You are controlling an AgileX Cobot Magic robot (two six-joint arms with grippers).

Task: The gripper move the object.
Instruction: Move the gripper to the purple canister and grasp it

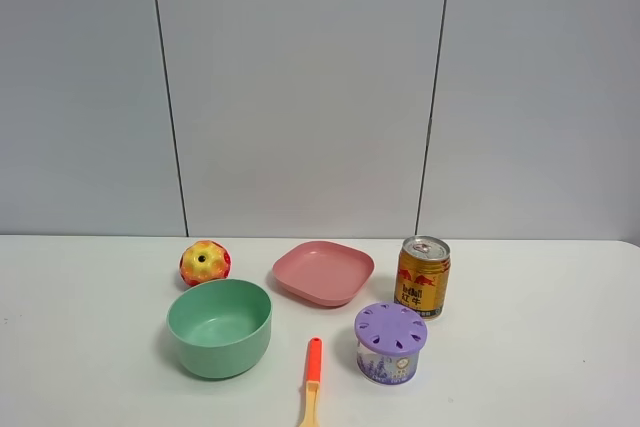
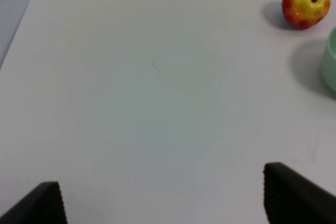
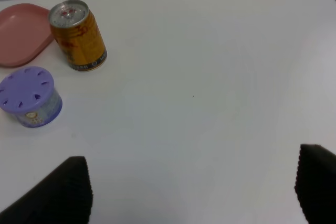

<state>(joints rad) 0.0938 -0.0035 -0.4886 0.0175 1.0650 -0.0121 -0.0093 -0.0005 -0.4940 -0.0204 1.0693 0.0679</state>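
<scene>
1. The lavender-lidded container (image 1: pixel 390 343) sits untouched on the counter (image 1: pixel 560 367), just in front of the gold can (image 1: pixel 422 277).
2. The left jaws and right jaws gape wide and empty. The approach is not yet begun, and the right jaws likely must descend beside the can.

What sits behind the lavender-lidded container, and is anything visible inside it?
The gold drink can stands just behind the container, slightly rightward, not touching it. The slotted lavender lid covers the top, so its contents cannot be seen.
</scene>
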